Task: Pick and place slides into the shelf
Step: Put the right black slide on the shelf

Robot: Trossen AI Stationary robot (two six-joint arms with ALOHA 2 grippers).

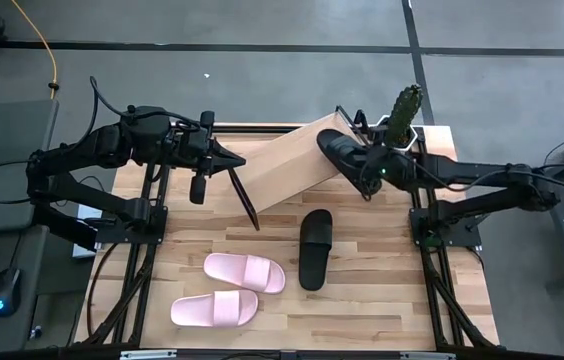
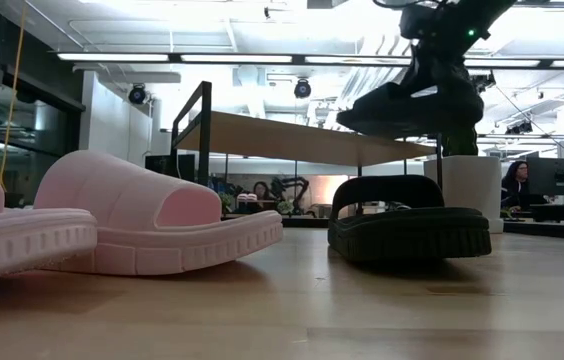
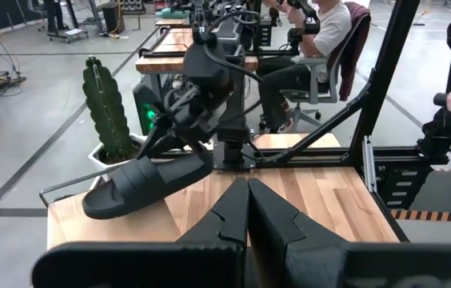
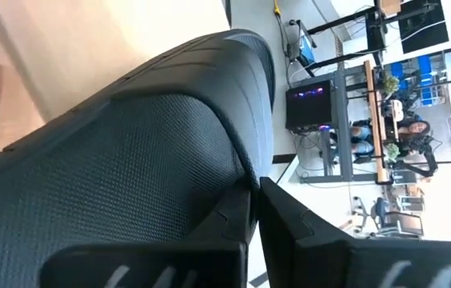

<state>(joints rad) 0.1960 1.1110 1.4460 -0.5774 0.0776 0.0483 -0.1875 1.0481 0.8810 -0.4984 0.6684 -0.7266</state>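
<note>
The left gripper (image 1: 230, 160) hung shut and empty over the desk's (image 1: 382, 290) far left part, just beside the shelf's (image 1: 292, 160) left end. Two pink slides (image 1: 245, 271) lay on the near desk, with one black slide (image 1: 315, 247) on the desk to their right. Farther right, the right gripper (image 1: 367, 178) was clamped on the other black slide (image 1: 340, 150), holding it over the shelf's right end by the cactus pot (image 1: 403, 122). The placing step seemed in hand; next, that slide likely needed lowering flat onto the plank before release.
</note>
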